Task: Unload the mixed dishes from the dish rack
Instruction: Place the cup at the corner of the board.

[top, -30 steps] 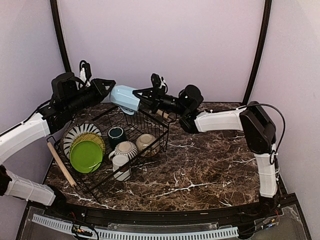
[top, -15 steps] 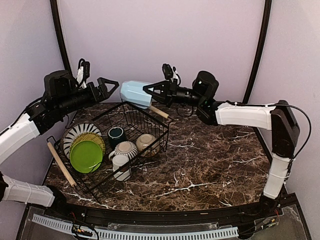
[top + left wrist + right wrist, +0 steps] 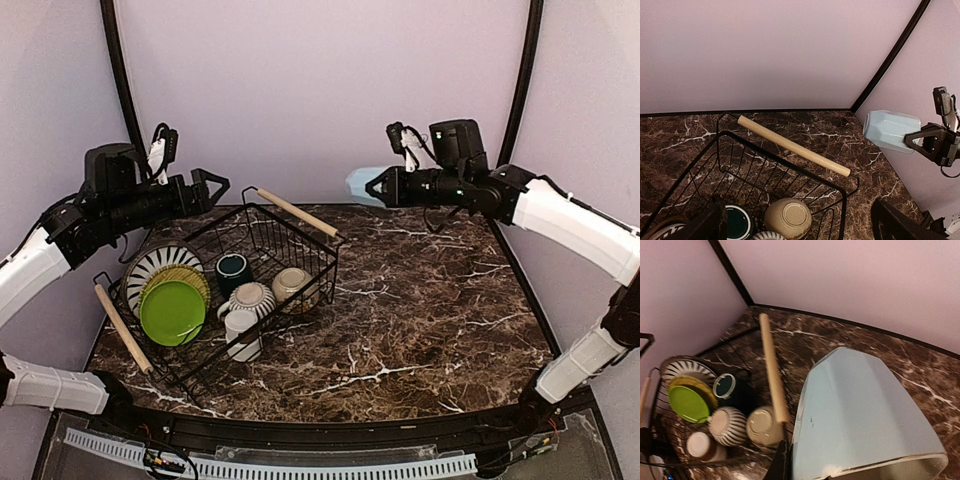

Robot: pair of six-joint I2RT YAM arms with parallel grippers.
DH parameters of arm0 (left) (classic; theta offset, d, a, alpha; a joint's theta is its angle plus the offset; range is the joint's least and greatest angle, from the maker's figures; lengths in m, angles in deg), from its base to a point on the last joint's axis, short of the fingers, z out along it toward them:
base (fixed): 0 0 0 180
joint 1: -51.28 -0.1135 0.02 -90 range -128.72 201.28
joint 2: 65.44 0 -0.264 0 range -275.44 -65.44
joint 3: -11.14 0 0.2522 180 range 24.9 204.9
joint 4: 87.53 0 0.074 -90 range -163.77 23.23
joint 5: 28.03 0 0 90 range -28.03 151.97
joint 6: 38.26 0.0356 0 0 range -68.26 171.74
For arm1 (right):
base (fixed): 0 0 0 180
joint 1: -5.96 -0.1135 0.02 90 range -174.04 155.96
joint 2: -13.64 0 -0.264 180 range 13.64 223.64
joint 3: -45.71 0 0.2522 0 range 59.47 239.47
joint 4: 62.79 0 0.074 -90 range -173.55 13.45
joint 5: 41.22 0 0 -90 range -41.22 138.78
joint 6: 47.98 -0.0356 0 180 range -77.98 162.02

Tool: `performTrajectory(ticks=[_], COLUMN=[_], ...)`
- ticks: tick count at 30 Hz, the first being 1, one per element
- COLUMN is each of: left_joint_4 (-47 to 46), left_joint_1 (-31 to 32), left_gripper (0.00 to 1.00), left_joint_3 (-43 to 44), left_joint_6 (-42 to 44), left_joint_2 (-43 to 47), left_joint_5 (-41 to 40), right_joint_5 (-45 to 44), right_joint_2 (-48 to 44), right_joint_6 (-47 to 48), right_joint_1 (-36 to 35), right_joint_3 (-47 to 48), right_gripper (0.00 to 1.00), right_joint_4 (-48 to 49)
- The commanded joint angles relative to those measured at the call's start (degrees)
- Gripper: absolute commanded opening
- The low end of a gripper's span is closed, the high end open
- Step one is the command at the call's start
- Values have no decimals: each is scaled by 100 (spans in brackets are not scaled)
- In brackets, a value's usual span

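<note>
Dark brown marble tabletop [image 3: 430, 310] with white veining across lower frame, pale lilac backdrop [image 3: 320, 90] filling upper frame, black curved pole [image 3: 118, 70] upper left, second black pole [image 3: 520, 90] upper right, white slotted strip [image 3: 300, 467] along bottom edge.

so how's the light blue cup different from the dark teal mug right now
The light blue cup hangs sideways in the air, held by the right gripper; the dark teal mug stands upside down inside the dish rack. The cup is pale and faceted, the mug dark and round. Both are drinking vessels.

Soft even light, weak shadows; top view sharp; right wrist view dimmer, light blue cup [image 3: 860, 420] slightly blurred
</note>
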Motion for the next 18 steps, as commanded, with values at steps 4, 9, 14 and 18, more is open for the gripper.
performTrajectory(ticks=[4,9,14,18], left_joint_4=[302,193,-53,4], left_joint_1=[6,6,6,4], left_gripper=[99,99,99,99], left_joint_3=[63,22,-117,-131], left_joint_6=[78,-69,-265,-245], left_joint_2=[-471,-731,-898,-909], left_joint_5=[362,506,814,936], right_joint_5=[-3336,-2302,-1635,-1542], right_joint_2=[-126,545,1341,1971], right_joint_6=[1624,1667,1917,2108], right_joint_1=[627,1595,2178,2673], right_joint_3=[97,465,1019,1741], right_gripper=[0,0,0,0], right_joint_4=[-2860,-3866,-4124,-4320])
